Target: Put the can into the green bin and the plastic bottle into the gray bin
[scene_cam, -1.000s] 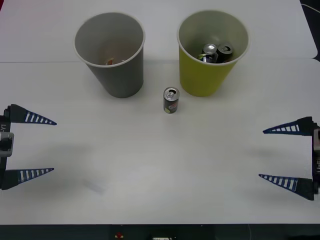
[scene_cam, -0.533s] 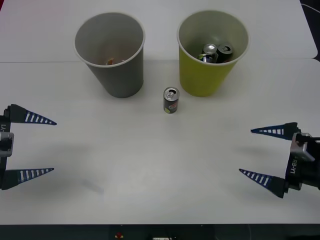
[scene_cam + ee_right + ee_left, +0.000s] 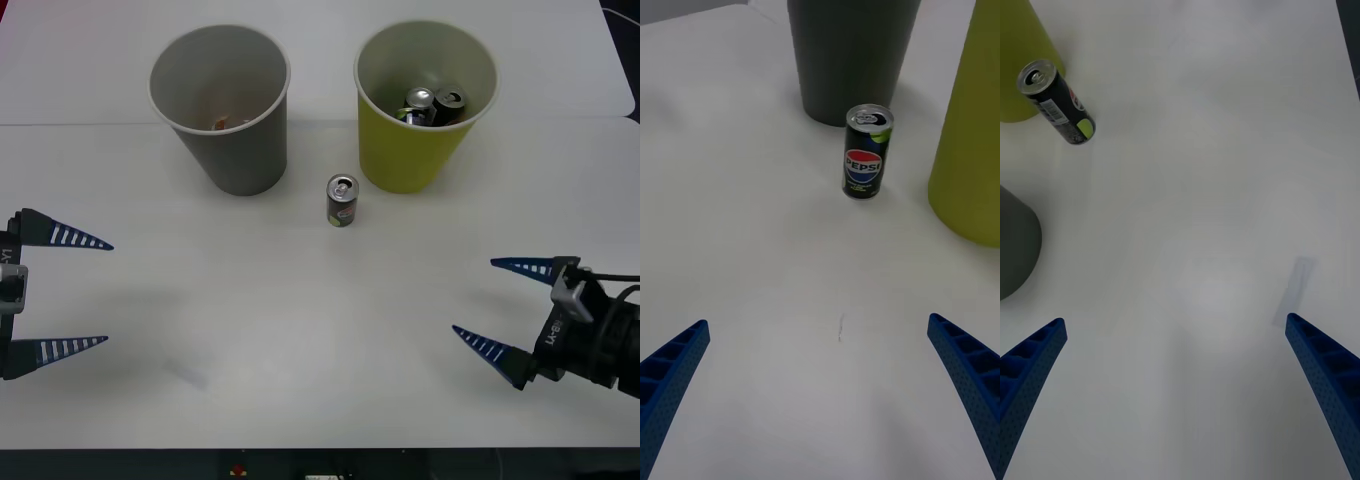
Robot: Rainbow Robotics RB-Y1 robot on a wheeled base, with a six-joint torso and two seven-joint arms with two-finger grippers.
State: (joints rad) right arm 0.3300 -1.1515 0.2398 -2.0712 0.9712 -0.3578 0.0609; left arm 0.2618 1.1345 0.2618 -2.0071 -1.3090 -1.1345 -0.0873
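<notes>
- Front view: the right gripper (image 3: 478, 304) has moved inward from the table's right edge and turned toward the middle since a second ago, when it sat at the frame's right border. Its blue fingers are spread wide and hold nothing.
- Front view: the left gripper (image 3: 105, 293) has not shifted; it rests at the left edge over the white table (image 3: 300, 330), fingers wide apart and empty.
- Front view: the can (image 3: 342, 201) stands upright on the table where it stood before, just in front of the gap between the two bins, nearer the green bin (image 3: 415, 150).
- Front view: the green bin holds several cans (image 3: 435, 105) lying against its far inner wall. The gray bin (image 3: 235, 140), to its left, has a small orange-brown item (image 3: 220, 123) low inside; what it is cannot be told.
- Right wrist view: the can (image 3: 867, 152), with a Pepsi label, stands straight ahead between the spread fingers (image 3: 970, 375), well apart from them. The gray bin (image 3: 850, 52) rises just behind it and the green bin (image 3: 974, 150) beside it; bare table lies between gripper and can.
- Left wrist view: the can (image 3: 1058, 103) stands far off beside the green bin (image 3: 1026, 67), with the gray bin's wall (image 3: 1015, 240) nearer. The fingers (image 3: 1030, 367) are wide open over bare table.
</notes>
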